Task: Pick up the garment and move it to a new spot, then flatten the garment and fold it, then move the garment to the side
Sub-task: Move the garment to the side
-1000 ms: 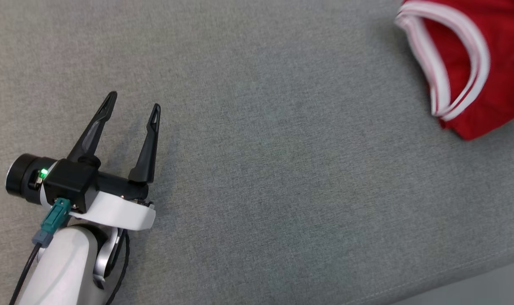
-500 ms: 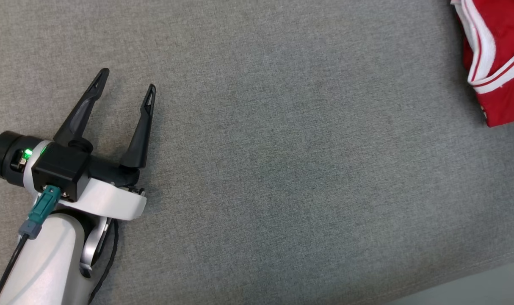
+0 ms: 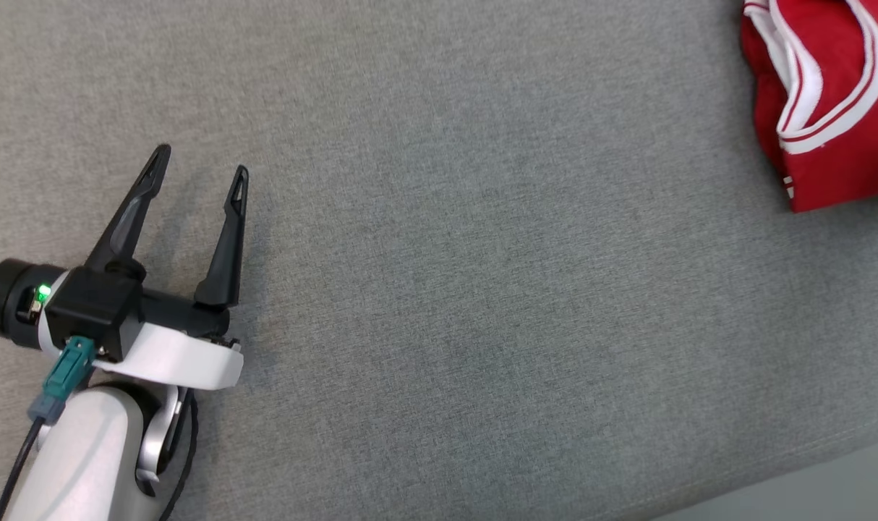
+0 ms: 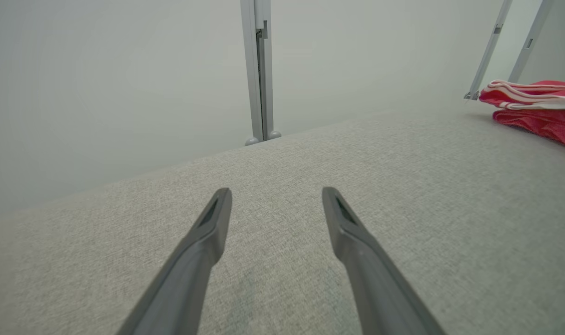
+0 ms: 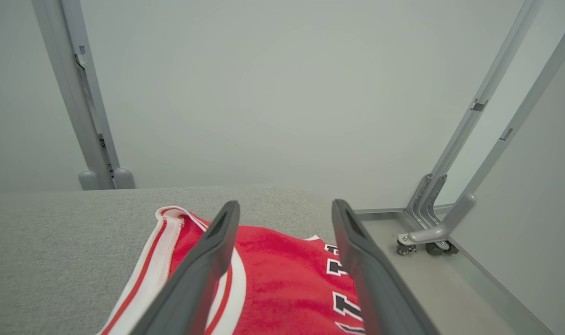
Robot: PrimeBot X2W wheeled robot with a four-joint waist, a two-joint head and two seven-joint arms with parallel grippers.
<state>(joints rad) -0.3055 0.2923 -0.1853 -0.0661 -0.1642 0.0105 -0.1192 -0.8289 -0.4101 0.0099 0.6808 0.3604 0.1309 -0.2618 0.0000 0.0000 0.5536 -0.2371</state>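
Red garment [image 5: 282, 272] beneath parted right tool [image 5: 286, 205]

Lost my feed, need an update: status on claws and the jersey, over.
Left claw open, empty, over grey surface. Right claw open above red jersey, not gripping. Jersey folded at right edge of head view. No obstacle seen.

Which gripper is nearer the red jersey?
Right. The right gripper is open just over the jersey; the left gripper is open far off across the grey surface.
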